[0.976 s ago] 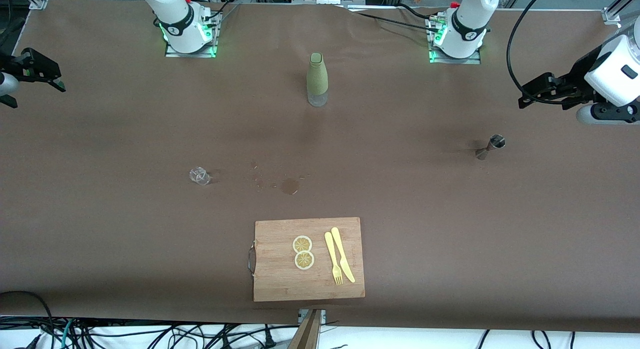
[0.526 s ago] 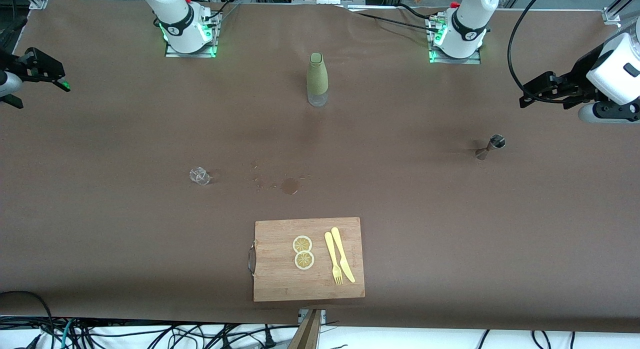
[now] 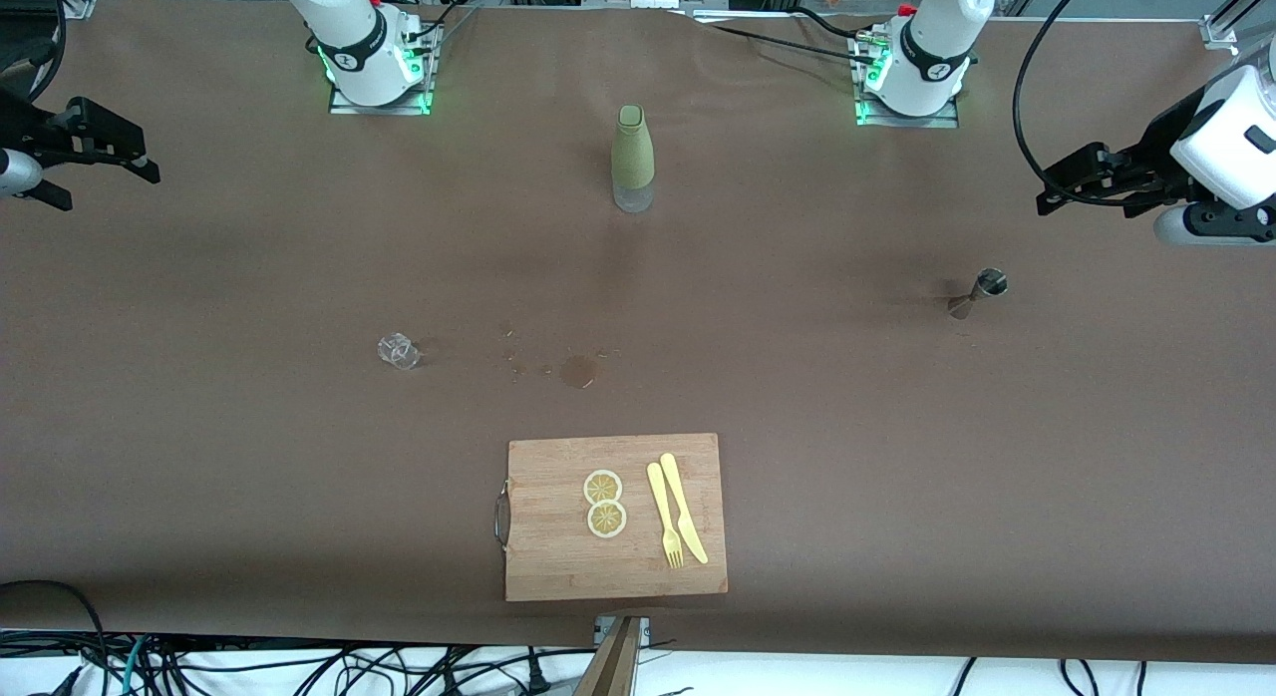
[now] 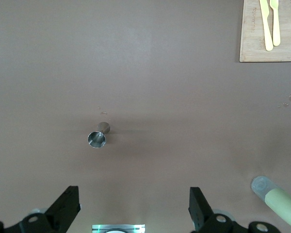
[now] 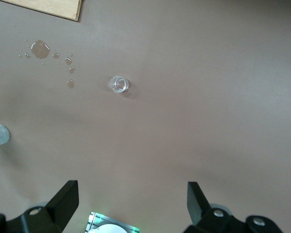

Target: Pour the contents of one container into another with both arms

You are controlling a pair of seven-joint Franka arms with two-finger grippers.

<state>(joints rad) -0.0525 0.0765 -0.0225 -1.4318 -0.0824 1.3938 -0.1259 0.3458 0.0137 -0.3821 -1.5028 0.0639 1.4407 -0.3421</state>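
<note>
Left gripper point(image 3: 1057, 182) spread wide, empty, aloft over left arm's table end. Right gripper point(image 3: 110, 153) likewise over its end. Note: bottle point(image 3: 632, 158), glass point(image 3: 400, 351), jigger point(image 3: 977, 293) untouched; you have whole pour ahead.

No text, label, brand or number can be read anywhere; the small dark marks on the arm bases point(image 3: 377, 63) are too small to make out.

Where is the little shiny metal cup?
The metal cup stands on the brown table toward the left arm's end, nearer the front camera than the green bottle, below the open left gripper.
</note>
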